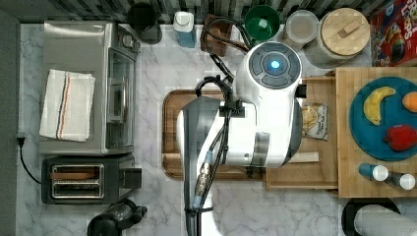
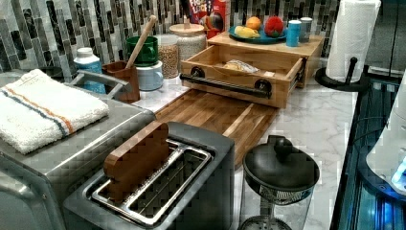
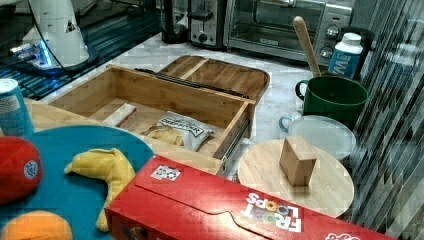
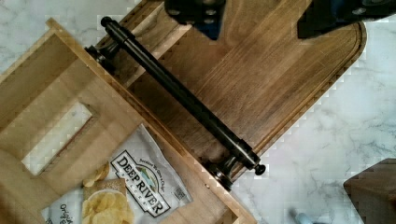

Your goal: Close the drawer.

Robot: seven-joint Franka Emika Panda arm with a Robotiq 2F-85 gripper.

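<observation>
The drawer [image 1: 314, 172] is a light wooden box pulled out from under the butcher-block top [image 1: 344, 128]. Its front wall [image 2: 239, 91] carries a black bar handle [image 4: 182, 93] and faces the dark walnut board [image 4: 261, 79]. A bag of chips [image 4: 126, 186] and a pale flat strip [image 4: 56, 135] lie inside. My gripper [image 4: 261, 16] hangs open above the walnut board, a little out from the handle, with nothing between its fingers [image 4: 196, 14]. In the top view my arm [image 1: 246, 128] covers the drawer's front part.
A toaster oven [image 1: 88, 88] and a toaster [image 1: 78, 179] stand at the top view's left. A green mug [image 1: 262, 22], jars [image 1: 344, 34] and a cereal box [image 1: 393, 34] line the back wall. A blue plate [image 1: 361, 123] with fruit rests on the butcher-block top.
</observation>
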